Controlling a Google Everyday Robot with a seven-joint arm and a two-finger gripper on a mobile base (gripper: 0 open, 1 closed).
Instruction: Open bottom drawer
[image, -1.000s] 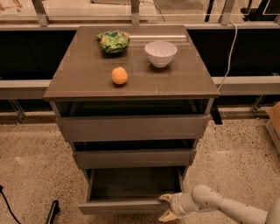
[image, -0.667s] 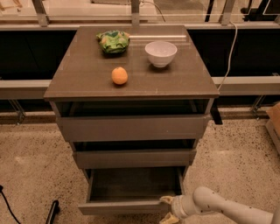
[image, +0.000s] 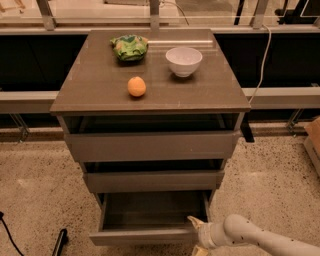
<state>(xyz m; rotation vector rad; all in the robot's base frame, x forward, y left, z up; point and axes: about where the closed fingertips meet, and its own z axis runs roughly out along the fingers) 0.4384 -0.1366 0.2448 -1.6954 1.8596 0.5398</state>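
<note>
The bottom drawer (image: 145, 236) of the grey-brown cabinet (image: 150, 145) is pulled out, and its shallow grey interior (image: 152, 210) shows empty. My gripper (image: 198, 235) is low at the right end of the drawer's front, at its corner, with the white arm (image: 260, 239) coming in from the lower right. The middle drawer (image: 152, 181) and the top drawer (image: 150, 146) stick out a little, each with a dark gap above it.
On the cabinet top lie an orange (image: 136, 86), a white bowl (image: 183, 61) and a green bag (image: 129, 47). A black counter runs behind it. A cable (image: 260, 60) hangs at the right. A box edge (image: 313, 140) stands at the far right on the speckled floor.
My gripper has shifted slightly right and up at the drawer's front corner. The bottom drawer stays pulled out about as far as before.
</note>
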